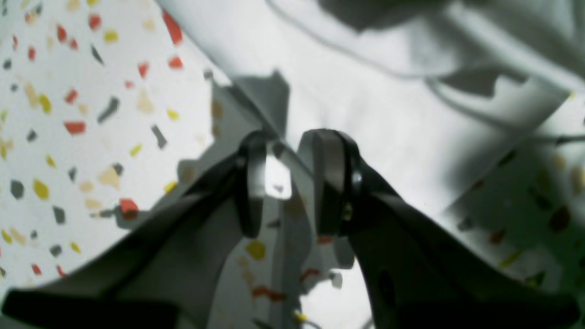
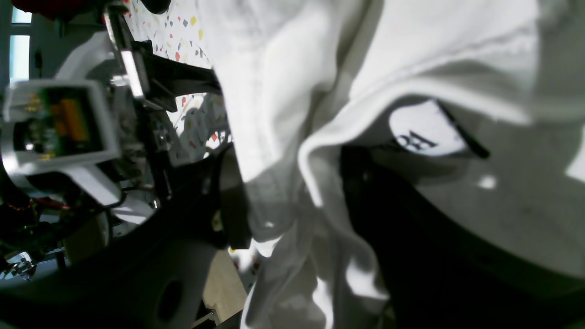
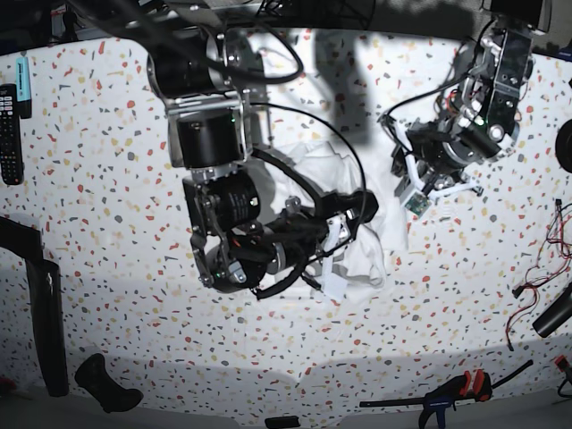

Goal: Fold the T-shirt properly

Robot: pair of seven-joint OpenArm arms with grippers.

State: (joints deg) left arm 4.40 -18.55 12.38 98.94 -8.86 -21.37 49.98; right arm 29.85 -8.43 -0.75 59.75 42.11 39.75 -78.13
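The T-shirt (image 3: 362, 255) lies crumpled in a heap on the speckled table, partly under my right arm. In the right wrist view the white T-shirt (image 2: 283, 91) drapes between the two fingers of my right gripper (image 2: 292, 201). Those fingers stand well apart, and a neck label (image 2: 425, 130) shows. From the base camera, the right gripper (image 3: 350, 217) is well above the table. My left gripper (image 1: 290, 183) hovers open over the table at the T-shirt's edge (image 1: 365, 105), with nothing between its fingers. In the base view it (image 3: 409, 189) sits just right of the cloth.
A black remote (image 3: 9, 121) lies at the far left edge, with a black bar (image 3: 45, 313) and a dark object (image 3: 107, 384) near the front left. A clamp (image 3: 456, 391) and loose cables (image 3: 536, 286) lie at the right.
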